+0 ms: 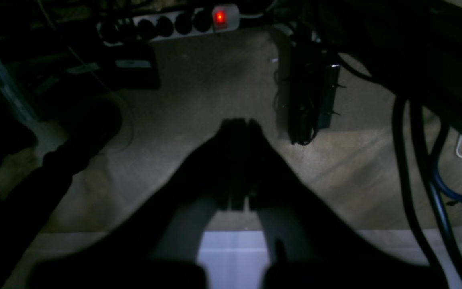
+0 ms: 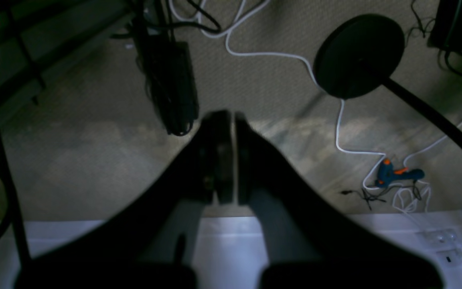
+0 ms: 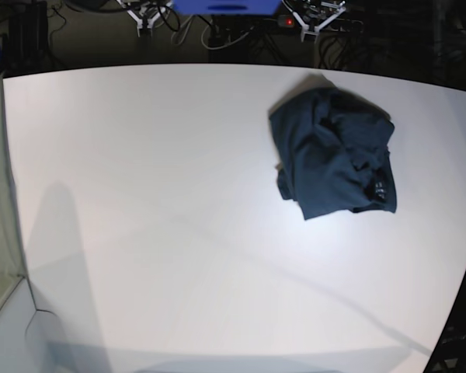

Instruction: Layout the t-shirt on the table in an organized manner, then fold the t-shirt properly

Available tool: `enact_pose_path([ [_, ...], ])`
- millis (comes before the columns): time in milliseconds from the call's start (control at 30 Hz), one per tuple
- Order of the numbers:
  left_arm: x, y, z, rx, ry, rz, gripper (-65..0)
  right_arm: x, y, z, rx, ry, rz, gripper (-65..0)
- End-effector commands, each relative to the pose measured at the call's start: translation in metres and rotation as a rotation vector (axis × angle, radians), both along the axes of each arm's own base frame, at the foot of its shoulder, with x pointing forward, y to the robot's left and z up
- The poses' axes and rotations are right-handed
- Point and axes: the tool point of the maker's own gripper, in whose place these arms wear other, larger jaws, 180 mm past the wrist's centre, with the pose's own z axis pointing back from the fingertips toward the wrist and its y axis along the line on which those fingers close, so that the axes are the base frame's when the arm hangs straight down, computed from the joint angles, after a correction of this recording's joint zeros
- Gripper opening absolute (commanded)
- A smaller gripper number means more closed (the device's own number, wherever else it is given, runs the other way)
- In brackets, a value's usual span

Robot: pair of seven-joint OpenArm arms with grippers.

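The dark navy t-shirt [image 3: 334, 155] lies crumpled in a heap on the white table [image 3: 155, 202], toward the back right in the base view, with a small white label mark near its front edge. Both grippers show at the top edge of the base view. My left gripper [image 1: 240, 122] is shut with nothing in it and points down at the floor past the table's edge [image 1: 231, 253]. My right gripper [image 2: 233, 116] is shut too, empty, and also hangs over the floor beyond the table's edge [image 2: 231, 241].
Below the left wrist are a power strip with a red lit switch [image 1: 183, 20], a black box [image 1: 311, 96] and dark cables [image 1: 415, 168]. Below the right wrist are a round black lamp base [image 2: 359, 56], a white cable [image 2: 339, 128] and a blue glue gun [image 2: 395, 174].
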Motion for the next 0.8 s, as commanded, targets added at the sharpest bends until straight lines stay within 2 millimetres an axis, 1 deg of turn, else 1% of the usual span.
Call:
enact_pose_path([
  [0, 0.0003, 0.0016, 0.0002, 0.01, -0.003, 0.001, -65.0, -0.0006, 0.0002, 0.0001, 0.009, 0.0, 0.001, -65.0],
  [467, 0.0003, 0.0016, 0.0002, 0.009, -0.003, 0.002, -65.0, -0.003, 0.0001, 0.0002, 0.009, 0.003, 0.001, -65.0],
  [767, -0.0038, 0.0016, 0.0002, 0.01, 0.004, 0.002, -65.0, -0.0051, 0.0001, 0.0003, 0.009, 0.006, 0.001, -65.0],
])
